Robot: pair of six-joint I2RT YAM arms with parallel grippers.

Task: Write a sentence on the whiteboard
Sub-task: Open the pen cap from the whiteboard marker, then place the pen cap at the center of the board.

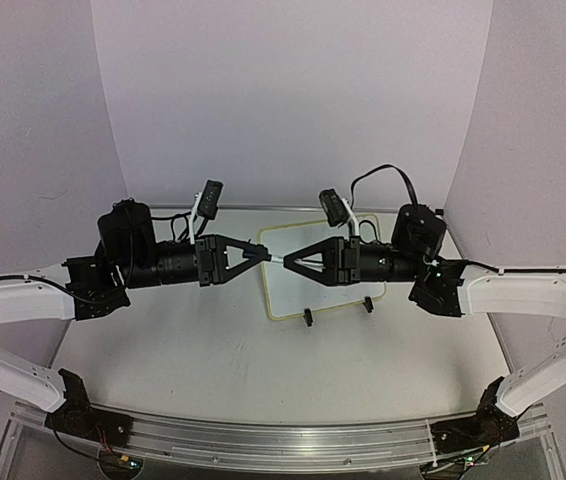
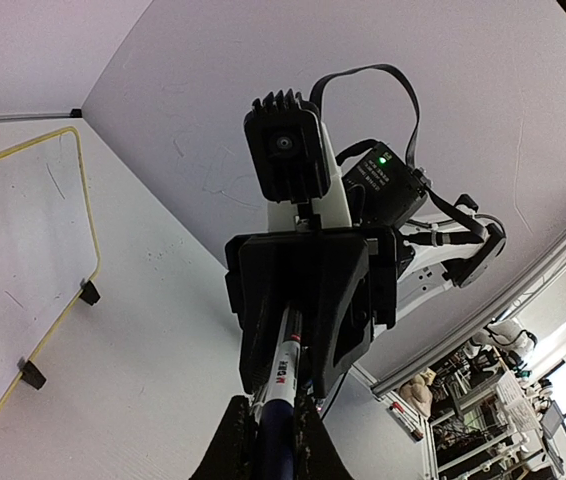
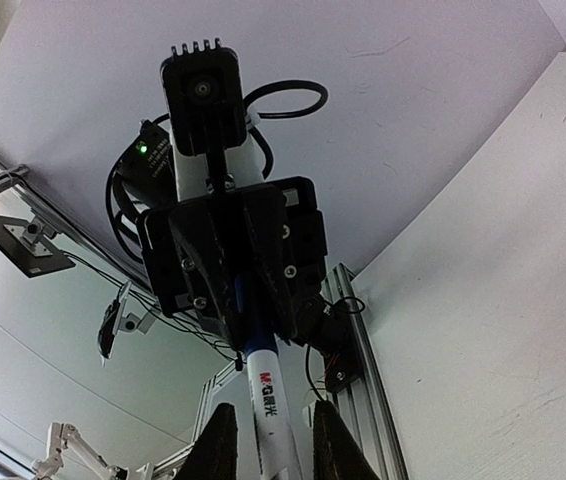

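Observation:
The whiteboard (image 1: 313,295) lies flat, with two black clip feet on its near edge, at the table's middle back; it also shows in the left wrist view (image 2: 18,260). No blue sentence shows on it, only faint smudges. My two grippers meet tip to tip above the board's left edge with a marker (image 1: 275,258) level between them. My left gripper (image 1: 266,253) (image 2: 275,412) is shut snugly on the marker's dark blue cap end (image 2: 278,440). My right gripper (image 1: 286,262) (image 3: 268,410) surrounds the white barrel (image 3: 271,390), with a slim gap showing on each side.
Pale walls close the table on three sides. An aluminium rail (image 1: 263,440) runs along the near edge. Both arm bases (image 1: 68,400) sit at the near corners.

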